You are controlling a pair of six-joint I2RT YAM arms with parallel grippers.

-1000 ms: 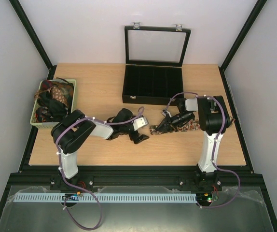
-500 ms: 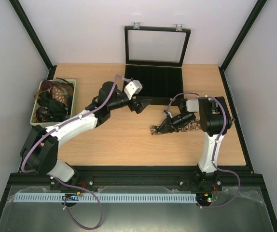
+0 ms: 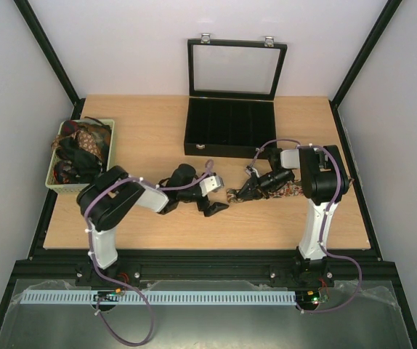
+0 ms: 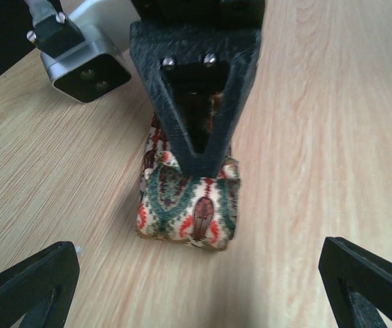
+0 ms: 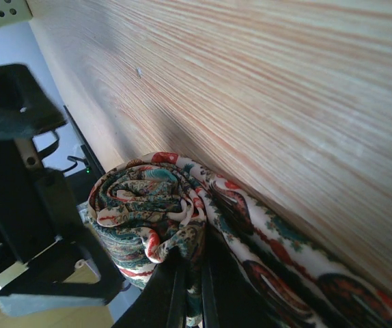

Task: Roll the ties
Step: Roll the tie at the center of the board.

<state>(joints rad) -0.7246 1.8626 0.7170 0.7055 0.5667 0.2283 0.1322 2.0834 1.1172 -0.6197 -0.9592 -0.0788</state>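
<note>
A paisley tie [image 3: 287, 190] lies on the table right of centre, its left end wound into a roll [image 5: 148, 198]. My right gripper [image 3: 242, 193] is shut on that roll, and its fingertips [image 5: 190, 290] pinch the fabric at the roll's core. In the left wrist view the roll [image 4: 188, 210] sits under the right gripper's black finger [image 4: 194, 102]. My left gripper [image 3: 213, 206] stands wide open just left of the roll without touching it, and its fingers [image 4: 29, 290] frame bare wood. More ties [image 3: 78, 149] are piled in a basket.
A green basket [image 3: 53, 183] stands at the table's left edge. A black compartmented case [image 3: 230, 125] with its glass lid raised sits at the back centre. The unrolled length of the tie [image 5: 291, 263] trails to the right.
Half a second ago the left arm was stretched out toward the black case. It is now folded back low, just left of the roll. The right gripper has barely shifted.
</note>
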